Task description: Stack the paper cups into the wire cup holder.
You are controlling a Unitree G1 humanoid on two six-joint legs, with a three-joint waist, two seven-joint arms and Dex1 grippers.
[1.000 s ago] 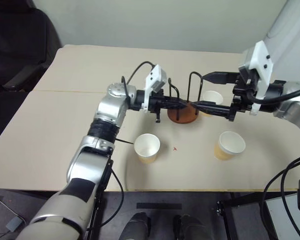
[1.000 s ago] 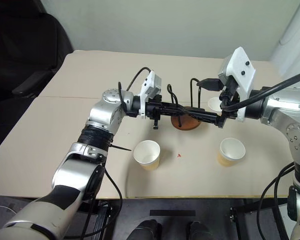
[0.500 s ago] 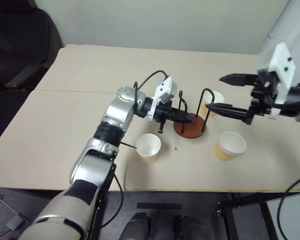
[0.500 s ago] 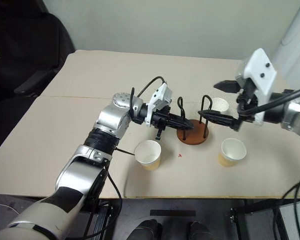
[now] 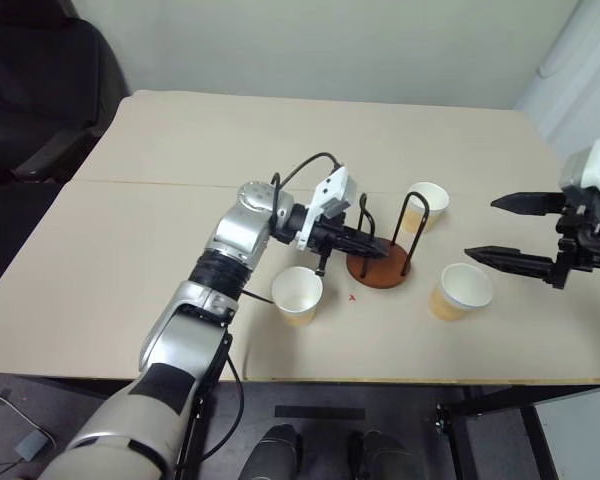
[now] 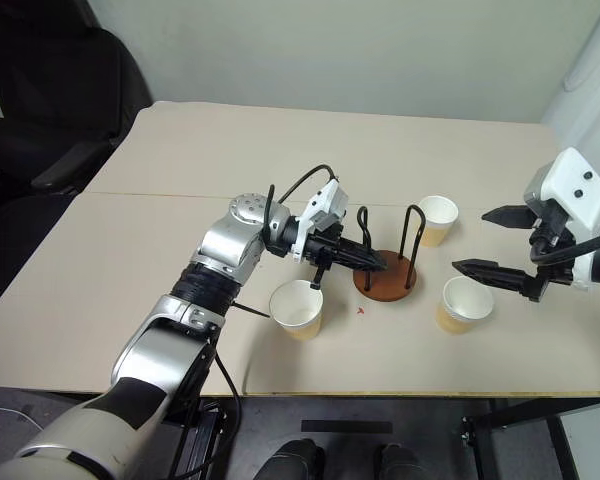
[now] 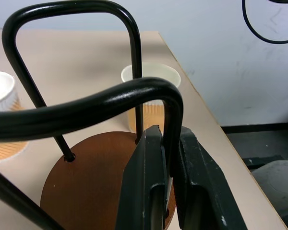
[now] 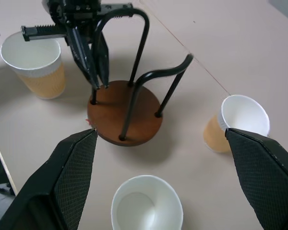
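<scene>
Your left wrist view shows the left pincer [image 7: 165, 158] clamped on the wire cup holder [image 5: 380, 262]; the right pincer [image 5: 508, 230] hovers wide open.

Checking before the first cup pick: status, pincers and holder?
Left pincer shut on one wire loop of the wire cup holder. Right pincer open, empty, above nearest paper cup. Holder empty, three cups loose on the table. Nothing in the way.

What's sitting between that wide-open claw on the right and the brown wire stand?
Two paper cups, upright on the table, lie between the open right gripper and the wire cup holder, as the left eye view shows.
</scene>
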